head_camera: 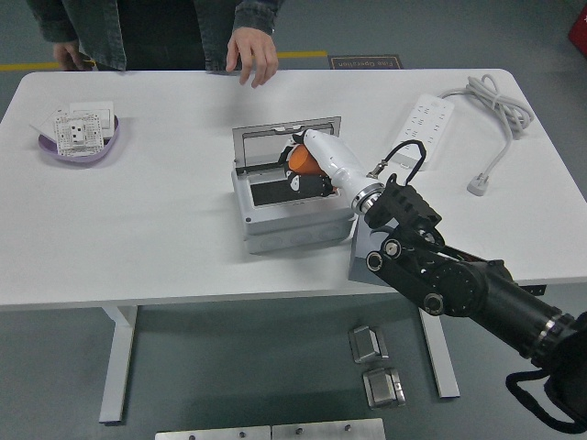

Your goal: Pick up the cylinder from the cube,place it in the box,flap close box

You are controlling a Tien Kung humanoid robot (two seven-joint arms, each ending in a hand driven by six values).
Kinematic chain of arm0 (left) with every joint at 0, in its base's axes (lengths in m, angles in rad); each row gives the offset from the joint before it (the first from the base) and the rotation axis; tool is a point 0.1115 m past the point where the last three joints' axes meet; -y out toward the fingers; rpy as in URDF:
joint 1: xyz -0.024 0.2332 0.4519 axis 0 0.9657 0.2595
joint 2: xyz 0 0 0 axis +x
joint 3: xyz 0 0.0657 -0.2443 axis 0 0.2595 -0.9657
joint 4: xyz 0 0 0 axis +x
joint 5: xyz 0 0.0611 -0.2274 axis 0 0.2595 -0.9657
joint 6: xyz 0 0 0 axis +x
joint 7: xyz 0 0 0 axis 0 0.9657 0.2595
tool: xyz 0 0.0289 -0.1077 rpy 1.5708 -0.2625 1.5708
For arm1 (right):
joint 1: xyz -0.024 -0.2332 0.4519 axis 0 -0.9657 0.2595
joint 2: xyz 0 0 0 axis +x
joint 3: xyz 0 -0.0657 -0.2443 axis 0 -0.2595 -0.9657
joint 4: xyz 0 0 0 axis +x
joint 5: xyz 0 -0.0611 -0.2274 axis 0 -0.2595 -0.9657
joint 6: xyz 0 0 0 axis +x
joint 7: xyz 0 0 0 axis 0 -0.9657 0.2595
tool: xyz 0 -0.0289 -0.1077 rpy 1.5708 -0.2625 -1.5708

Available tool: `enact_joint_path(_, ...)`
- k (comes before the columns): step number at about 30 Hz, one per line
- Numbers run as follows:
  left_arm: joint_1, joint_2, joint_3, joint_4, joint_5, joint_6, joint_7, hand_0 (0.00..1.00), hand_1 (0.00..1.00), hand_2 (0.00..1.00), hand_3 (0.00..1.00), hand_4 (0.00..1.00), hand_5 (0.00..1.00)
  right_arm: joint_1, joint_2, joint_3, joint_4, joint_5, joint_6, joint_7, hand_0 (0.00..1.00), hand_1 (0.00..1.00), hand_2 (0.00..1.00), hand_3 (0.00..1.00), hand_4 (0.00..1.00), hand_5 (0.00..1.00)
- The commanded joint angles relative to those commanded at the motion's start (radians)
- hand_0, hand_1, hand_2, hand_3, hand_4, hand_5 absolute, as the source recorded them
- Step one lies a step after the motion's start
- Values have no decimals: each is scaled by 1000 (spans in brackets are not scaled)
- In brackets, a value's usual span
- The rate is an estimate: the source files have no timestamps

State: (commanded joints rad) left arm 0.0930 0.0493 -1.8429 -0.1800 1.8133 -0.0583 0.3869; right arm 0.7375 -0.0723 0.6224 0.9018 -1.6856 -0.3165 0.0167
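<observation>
Fingers of the right hand [307, 165] clamp the orange plastic cylinder [301, 159] above the open grey lidded box [292, 203] at frame centre; the dark grey cube [365, 252] sits lower right.

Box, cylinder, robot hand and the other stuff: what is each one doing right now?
Box: open, lid up at the back.
Cylinder: held over the open box, not yet let go.
Right hand: shut on the cylinder.
Cube: top partly visible, partly hidden by the arm.
Power strip: on the table, plug lying loose.
Bowl: holds white parts.
Person's hand: at the far edge, holding nothing.
</observation>
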Motion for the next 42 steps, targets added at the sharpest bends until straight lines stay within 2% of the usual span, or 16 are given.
enact_joint_path(1, -1, 1, 2, 0, -2, 0, 0, 759, 785, 798, 905, 619, 176, 7, 2, -11, -7, 6, 2, 1, 272, 285, 417, 250, 2, 2)
enact_joint_path(2, -2, 1, 3, 0, -3, 0, 0, 758, 785, 798, 904, 618, 175, 13, 4, -22, -14, 12, 3, 2, 226, 295, 422, 250, 2, 2)
enact_joint_path(6, -6, 4, 9, 0, -5, 0, -1, 758, 785, 798, 904, 618, 175, 33, 16, -61, -38, 35, 18, 10, 226, 295, 422, 250, 2, 2)
enact_joint_path(7, -8, 5, 11, 0, -5, 1, -2, 758, 785, 797, 901, 616, 173, 38, 19, -70, -44, 33, 27, 10, 227, 320, 428, 257, 2, 2)
enact_joint_path(13, -14, 7, 18, 0, -5, 1, -7, 758, 785, 797, 901, 616, 173, 63, 26, -104, -52, -29, 55, -2, 227, 320, 428, 257, 2, 2)
enact_joint_path(14, -14, 7, 20, 0, -6, 1, -8, 757, 785, 797, 900, 614, 172, 67, 26, -108, -51, -44, 58, -6, 308, 419, 510, 456, 78, 2)
enact_joint_path(19, -17, 8, 20, 0, -2, 1, -10, 757, 785, 797, 900, 614, 172, 90, 25, -143, -43, -128, 79, -29, 308, 419, 510, 456, 78, 2)
enact_joint_path(20, -17, 8, 21, 0, -3, 1, -10, 755, 786, 792, 898, 615, 174, 94, 25, -147, -42, -139, 83, -31, 403, 572, 661, 723, 530, 49)
enact_joint_path(25, -20, 8, 23, 0, -3, 0, -11, 755, 786, 792, 898, 615, 174, 107, 21, -162, -43, -175, 93, -34, 403, 572, 661, 723, 530, 49)
enact_joint_path(26, -20, 8, 24, 0, -3, 0, -12, 753, 785, 784, 895, 610, 174, 108, 19, -165, -43, -177, 94, -34, 601, 628, 695, 822, 881, 260)
enact_joint_path(31, -22, 8, 26, 0, -1, -2, -12, 753, 785, 784, 895, 610, 174, 110, 12, -179, -47, -178, 89, -28, 601, 628, 695, 822, 881, 260)
enact_joint_path(32, -22, 7, 26, 0, 0, -2, -12, 754, 783, 776, 891, 608, 173, 109, 11, -181, -47, -176, 88, -26, 650, 641, 704, 849, 937, 311)
enact_joint_path(37, -21, 6, 21, 0, 5, -2, -12, 754, 783, 776, 891, 608, 173, 104, 2, -179, -42, -168, 80, -20, 650, 641, 704, 849, 937, 311)
enact_joint_path(38, -21, 6, 22, 0, 5, -2, -13, 754, 783, 767, 885, 604, 174, 102, -1, -177, -37, -164, 78, -19, 655, 633, 696, 848, 963, 341)
enact_joint_path(42, -19, 2, 28, 0, -3, 0, -15, 754, 783, 767, 885, 604, 174, 84, -35, -162, 10, -113, 64, -15, 655, 633, 696, 848, 963, 341)
